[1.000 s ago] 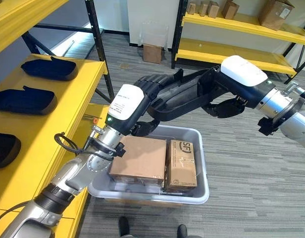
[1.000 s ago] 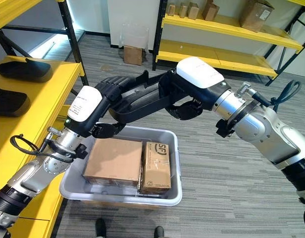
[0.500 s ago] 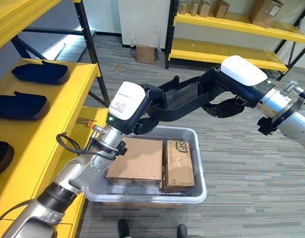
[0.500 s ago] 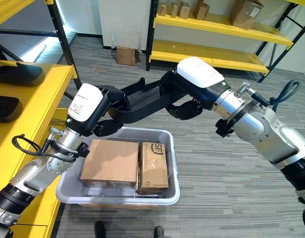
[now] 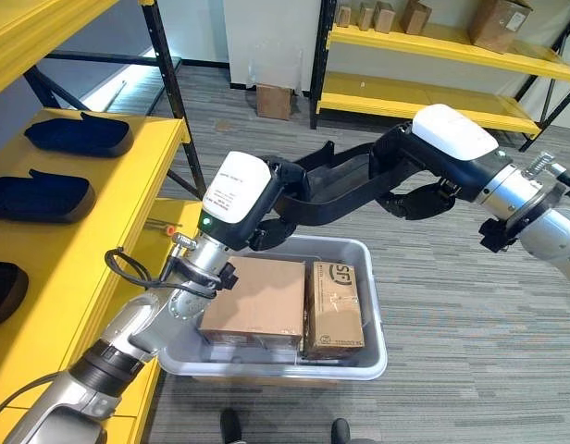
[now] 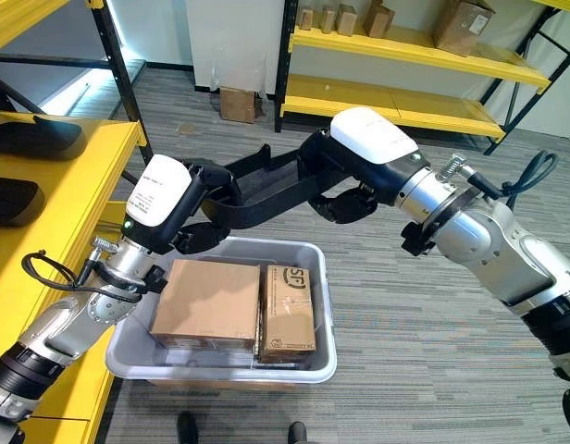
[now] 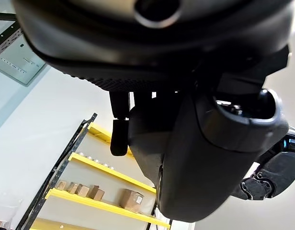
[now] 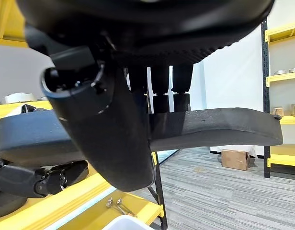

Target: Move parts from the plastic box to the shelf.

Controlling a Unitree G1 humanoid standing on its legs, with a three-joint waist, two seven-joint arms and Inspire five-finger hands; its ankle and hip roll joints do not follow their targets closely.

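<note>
A long dark foam part [image 5: 345, 185] hangs level above the grey plastic box [image 5: 375, 310], carried between both hands. My left hand [image 5: 266, 208] is curled round its left end, fingers over the top and thumb underneath. My right hand [image 5: 410, 180] grips the right end in the same way; in the right wrist view its fingers [image 8: 159, 91] lie on the part [image 8: 219, 127]. Two cardboard boxes [image 5: 257, 296] [image 5: 333, 298] fill the plastic box. The yellow shelf [image 5: 109, 213] stands to the left with three similar dark parts [image 5: 79, 134] [image 5: 30, 194] [image 5: 3, 291] on it.
A black shelf upright [image 5: 174, 102] rises just behind my left hand. A second yellow rack [image 5: 424, 92] with cardboard boxes stands at the back. A small cardboard box [image 5: 273, 100] sits on the carpet beside it. Open carpet lies to the right of the plastic box.
The camera has shifted a little. The part is at about the same angle as a second ago; it stays above the plastic box.
</note>
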